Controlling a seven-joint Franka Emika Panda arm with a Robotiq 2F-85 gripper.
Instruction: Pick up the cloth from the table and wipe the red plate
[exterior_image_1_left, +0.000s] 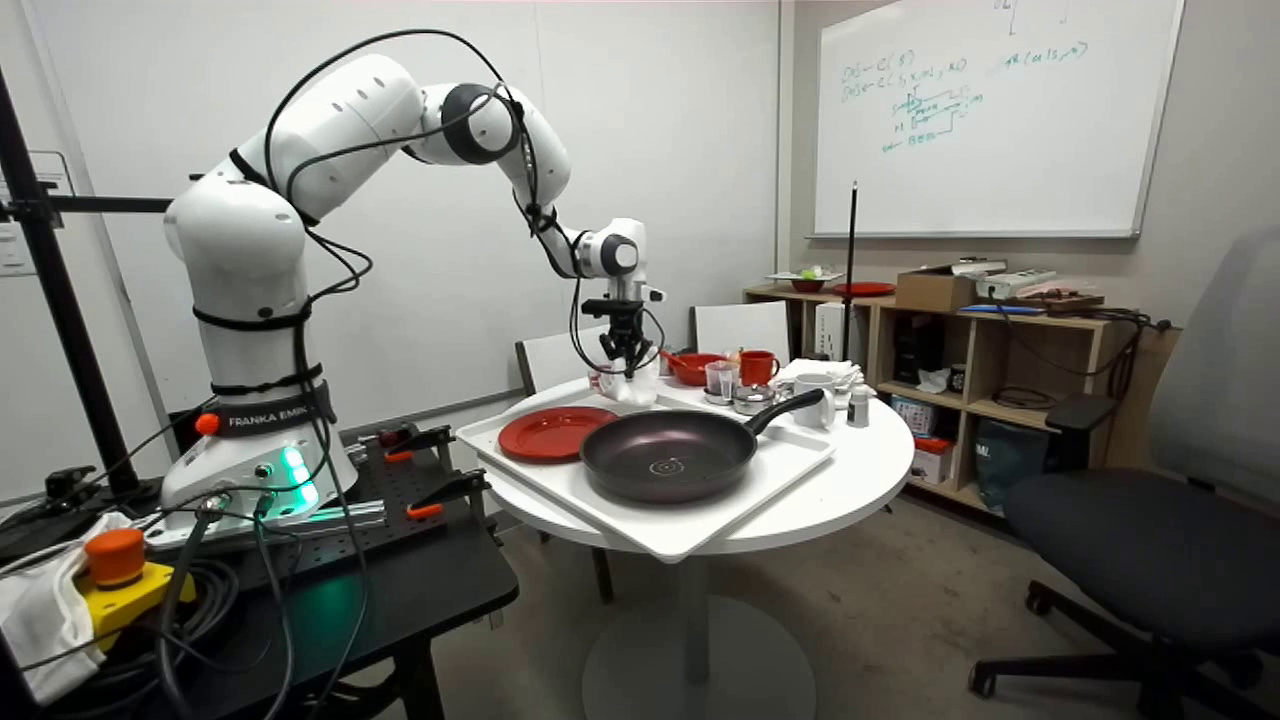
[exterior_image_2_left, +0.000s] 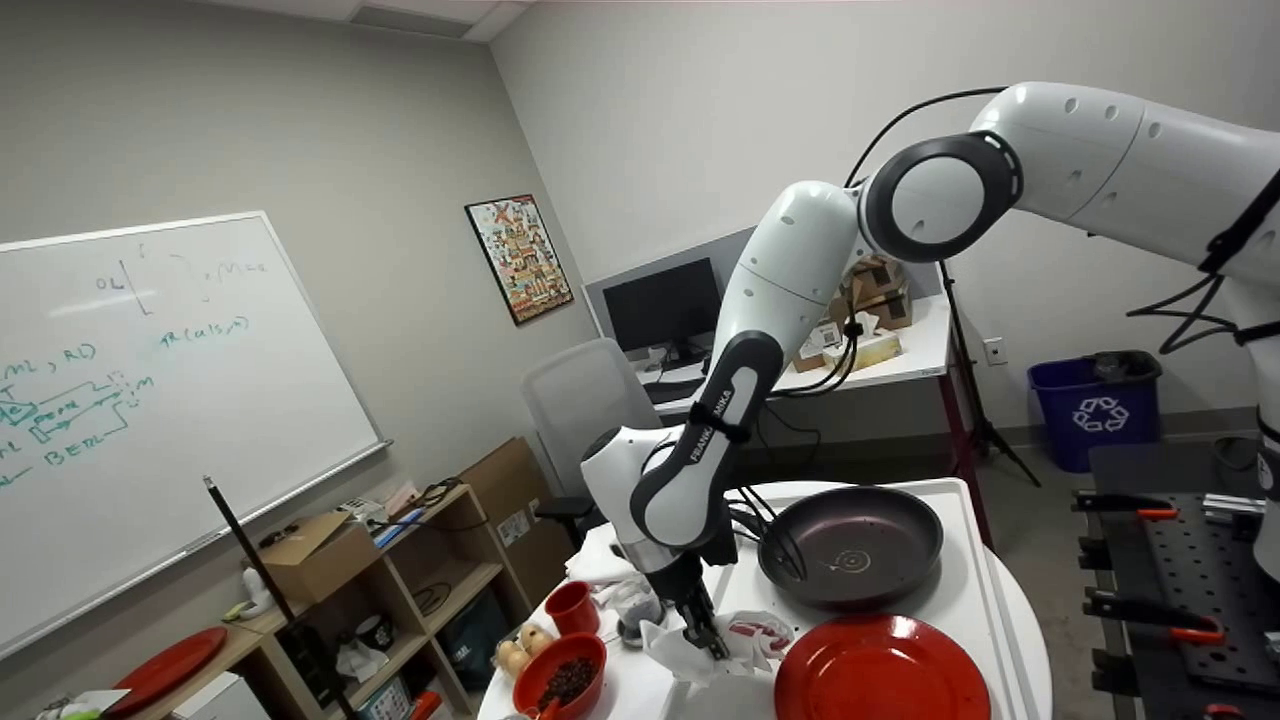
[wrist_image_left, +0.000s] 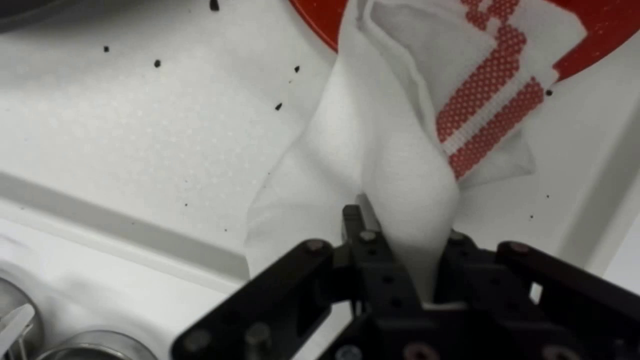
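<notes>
A white cloth with red woven stripes (wrist_image_left: 405, 150) is bunched between the fingers of my gripper (wrist_image_left: 407, 232) in the wrist view. Its far end lies over the rim of the red plate (wrist_image_left: 612, 37). The cloth also shows in both exterior views (exterior_image_1_left: 640, 387) (exterior_image_2_left: 668, 652), under my gripper (exterior_image_1_left: 630, 362) (exterior_image_2_left: 708, 640), low over the tray. The fingers appear shut on the cloth; the right fingertip is partly hidden by it. The flat red plate (exterior_image_1_left: 550, 436) (exterior_image_2_left: 885, 680) lies on the tray beside the cloth. The round white table (exterior_image_1_left: 872, 488) stands under the tray.
A dark pan (exterior_image_1_left: 668, 455) (exterior_image_2_left: 850, 550) sits next to the plate on the white tray (exterior_image_1_left: 770, 480). Beyond the tray stand a red bowl (exterior_image_2_left: 590, 655), a red cup (exterior_image_1_left: 759, 367), a white mug (exterior_image_1_left: 815, 400) and metal containers (wrist_image_left: 95, 347). Dark crumbs dot the tray.
</notes>
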